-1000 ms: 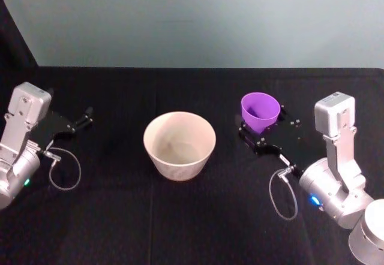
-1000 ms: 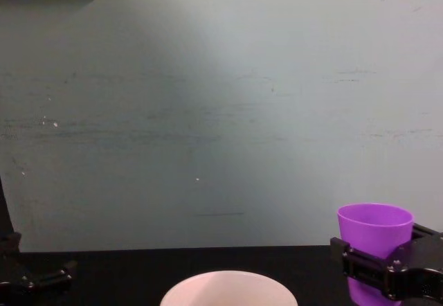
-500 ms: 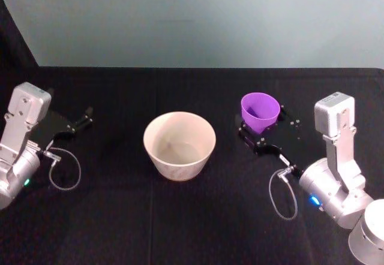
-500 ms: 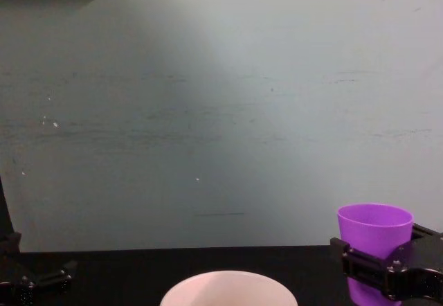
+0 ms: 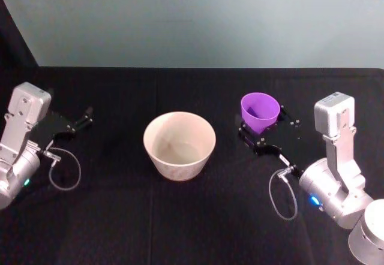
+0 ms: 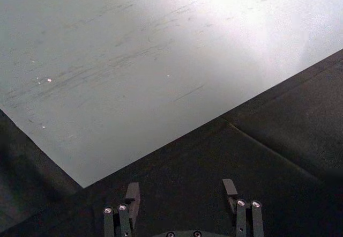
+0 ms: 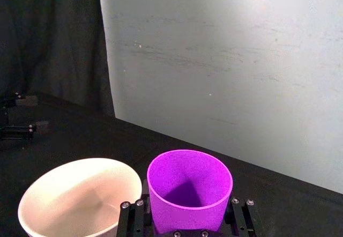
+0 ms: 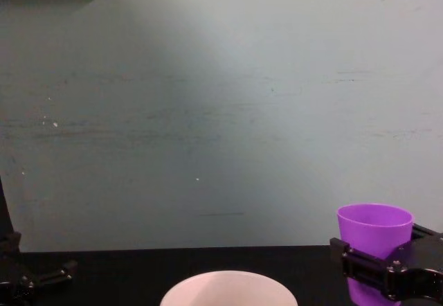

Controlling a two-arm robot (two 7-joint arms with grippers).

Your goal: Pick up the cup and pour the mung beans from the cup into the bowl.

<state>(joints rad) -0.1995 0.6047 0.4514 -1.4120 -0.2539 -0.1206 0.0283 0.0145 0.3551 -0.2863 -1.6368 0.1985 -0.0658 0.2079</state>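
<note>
The purple cup (image 5: 260, 110) stands upright to the right of the bowl (image 5: 180, 163), with my right gripper (image 5: 261, 123) shut on it, one finger on each side. In the right wrist view the cup (image 7: 188, 189) shows its purple inner wall, its bottom hidden, and the bowl (image 7: 75, 165) sits just beside it. The chest view shows the cup (image 8: 374, 228) held in the right gripper (image 8: 385, 278) at the lower right, and the bowl's rim (image 8: 228, 282) at the bottom edge. No mung beans can be made out. My left gripper (image 5: 84, 119) rests open at the far left, well away from the bowl.
A black cloth covers the table (image 5: 192, 217), with a pale green wall (image 5: 198, 19) behind it. Loose cables loop beside each arm's wrist. The left gripper's fingers (image 6: 132, 191) point at bare cloth.
The left gripper has not moved. The cup, the bowl and the right gripper stay where they were.
</note>
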